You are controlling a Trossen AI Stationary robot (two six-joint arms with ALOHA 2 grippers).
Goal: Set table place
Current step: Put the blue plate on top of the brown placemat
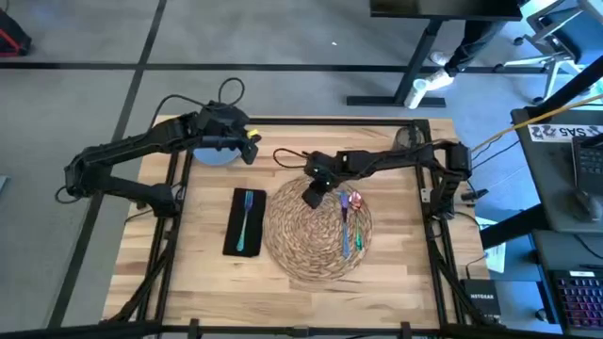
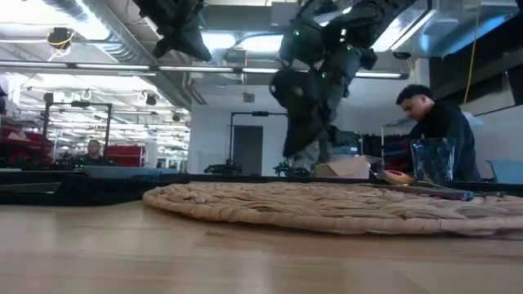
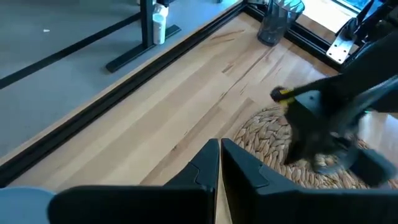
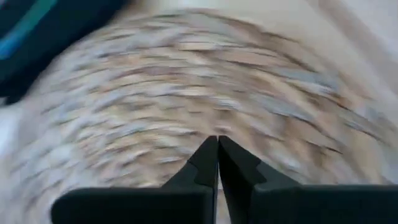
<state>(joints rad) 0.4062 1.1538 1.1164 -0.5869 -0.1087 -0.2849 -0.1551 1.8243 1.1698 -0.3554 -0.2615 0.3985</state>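
Placemat centred on table, napkin with fork just left, cutlery on mat's right. Right gripper closed, empty, over mat's far edge. Left gripper closed, empty, beside plate at far left, likely next to fetch.

Counter: light butcher-block wood in jointed planks, some darker, smooth with a soft sheen; thin black matt metal frame along its edges. Placemat: coiled, braided straw, coarse and ridged, matt, pale tan. Napkin: black cloth, matt, flat. Fork on the napkin: teal, smooth, slightly glossy. Cutlery on the placemat's right side: glossy handles in mixed colours. Plate at far left: pale blue, smooth. Cup at the far right corner: translucent grey, glassy. Both arms: dark, matt casings.
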